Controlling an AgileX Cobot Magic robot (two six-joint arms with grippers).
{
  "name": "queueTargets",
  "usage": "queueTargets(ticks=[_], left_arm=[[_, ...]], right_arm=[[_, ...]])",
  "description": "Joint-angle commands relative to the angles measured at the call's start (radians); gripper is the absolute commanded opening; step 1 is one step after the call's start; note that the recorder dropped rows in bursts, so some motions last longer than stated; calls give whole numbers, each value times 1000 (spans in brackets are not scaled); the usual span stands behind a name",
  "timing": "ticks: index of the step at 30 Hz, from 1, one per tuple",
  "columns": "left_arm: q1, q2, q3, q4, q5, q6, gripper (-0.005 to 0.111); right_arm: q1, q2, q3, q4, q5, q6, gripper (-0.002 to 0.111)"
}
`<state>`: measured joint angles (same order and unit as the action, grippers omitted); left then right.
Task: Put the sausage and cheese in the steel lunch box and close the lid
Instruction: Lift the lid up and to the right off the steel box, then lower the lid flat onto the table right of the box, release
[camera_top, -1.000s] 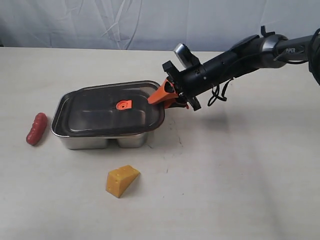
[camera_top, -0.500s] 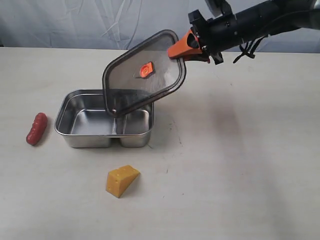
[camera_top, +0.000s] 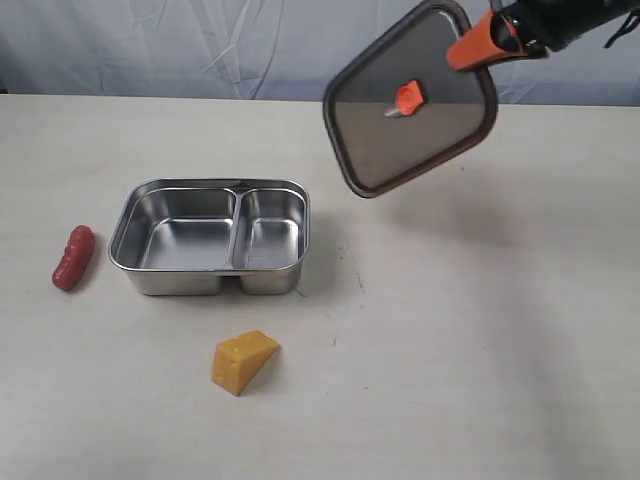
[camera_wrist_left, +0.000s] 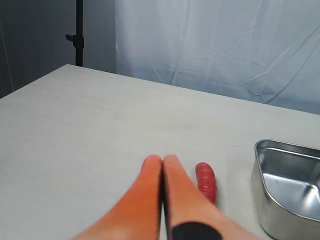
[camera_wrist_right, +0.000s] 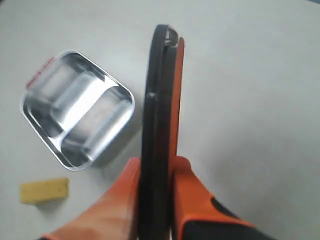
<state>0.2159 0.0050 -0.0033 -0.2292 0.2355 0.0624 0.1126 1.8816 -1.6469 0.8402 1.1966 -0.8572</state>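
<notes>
- Sausage (camera_top: 73, 257): on table (camera_top: 480, 350), left of steel lunch box (camera_top: 200, 282), near but not touching. Long axis approx front-to-back in ext. view, slight tilt.
- In L wrist view: lies just beside tips of left end effector (camera_wrist_left: 162, 162), long axis approx parallel to its jaws. Jaws clenched together, empty.
- Judged: L arm far nearer. Would need jaws opened, and prob. a wrist turn to pinch across the short axis, not along it.
- Box: lid off, 2 compartments, both empty.
- Cheese (camera_top: 243, 361): on table in front of box, apart from it.
- Lid (camera_top: 420, 140): in air, right of and beyond box, tilted, valve tab facing ext. cam.
- Right end effector (camera_top: 478, 45): clamped on lid's edge, so R arm busy, well apart from both foods.
</notes>
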Motion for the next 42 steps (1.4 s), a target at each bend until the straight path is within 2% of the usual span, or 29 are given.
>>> queueTargets(ticks=[1, 7, 15, 19, 24, 32, 42], left_arm=[[-9, -5, 3, 7, -2, -2, 0], [-9, -5, 3, 7, -2, -2, 0], [-9, -5, 3, 7, -2, -2, 0], [-9, -5, 3, 7, -2, -2, 0], [-9, -5, 3, 7, -2, -2, 0], [-9, -5, 3, 7, -2, -2, 0], [-9, -5, 3, 7, -2, -2, 0]], right_arm=[[8, -82, -4, -163, 1, -33, -1], [74, -151, -4, -277, 5, -157, -1], [258, -160, 9, -558, 15, -251, -1], [350, -160, 72, -640, 3, -251, -1], [446, -160, 189, -746, -95, -249, -1], [550, -160, 379, -747, -244, -220, -1], [596, -160, 533, -610, -298, -213, -1]])
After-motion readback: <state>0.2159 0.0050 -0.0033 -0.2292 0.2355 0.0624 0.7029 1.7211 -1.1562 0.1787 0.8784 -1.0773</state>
